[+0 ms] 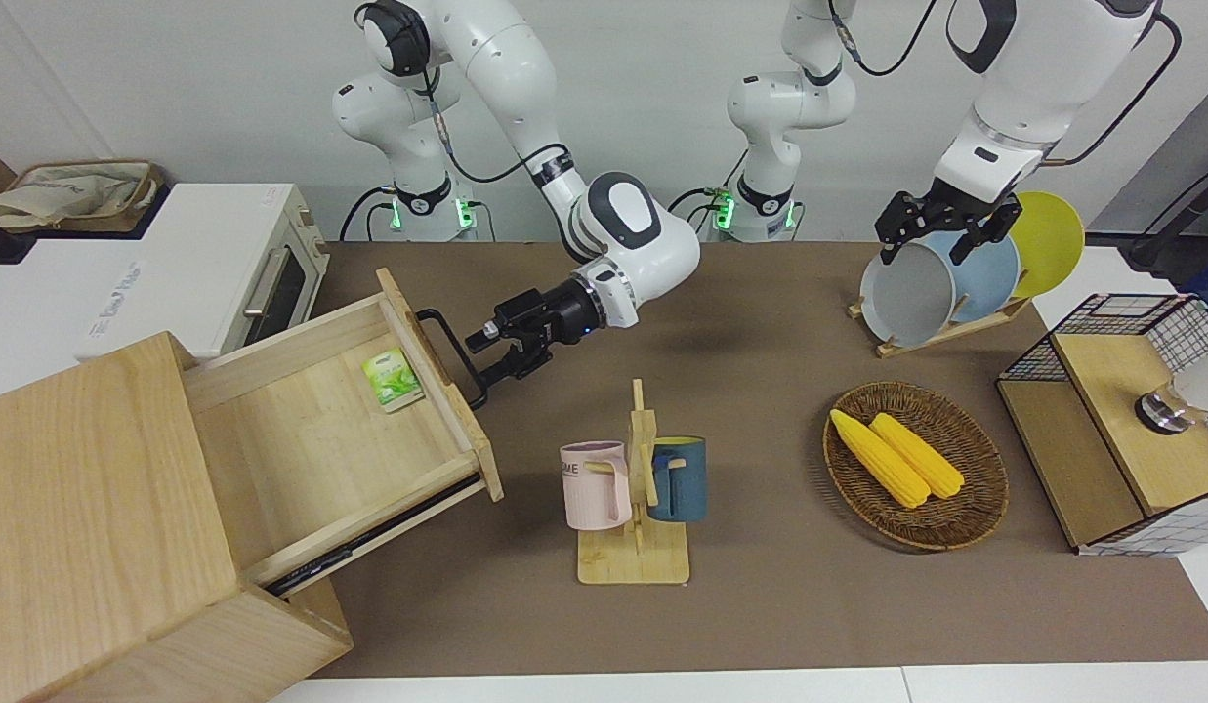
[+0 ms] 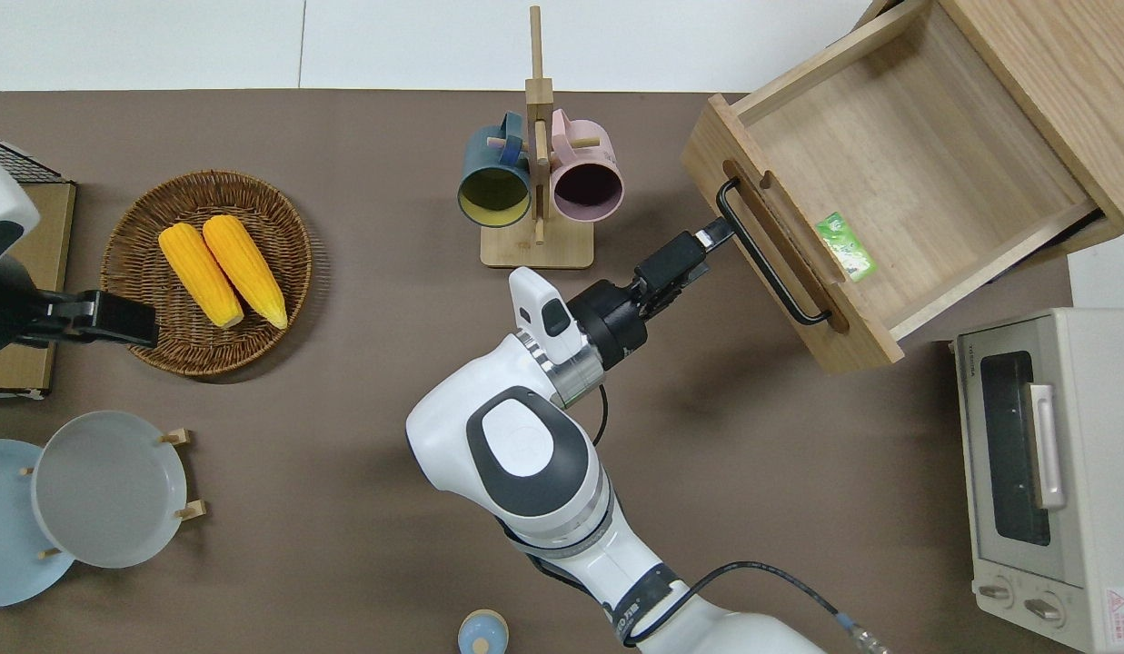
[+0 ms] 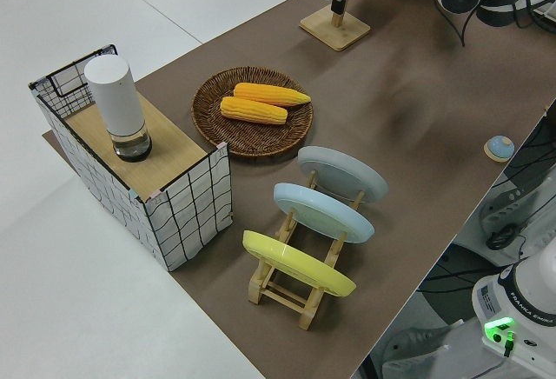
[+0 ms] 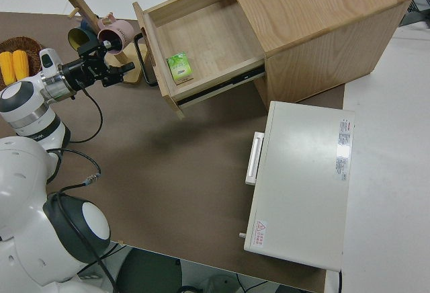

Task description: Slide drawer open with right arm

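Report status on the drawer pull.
Right gripper open at the black handle, not gripping. Drawer pulled well out, green packet inside. Left arm parked. Nothing in the way; mug rack stands clear.

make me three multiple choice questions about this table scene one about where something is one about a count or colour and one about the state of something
1. Where does the small green packet lie?
A. in the basket
B. in the drawer
C. on the toaster oven

2. How many corn cobs are in the wicker basket?
A. one
B. two
C. three

3. What state is the drawer in?
A. shut
B. taken out and set on the table
C. pulled well out of its box

Answers:
1 B, it rests on the drawer floor just inside the front panel.
2 B, two yellow cobs lie side by side.
3 C, its inside is open to view, with the right gripper at the black handle.
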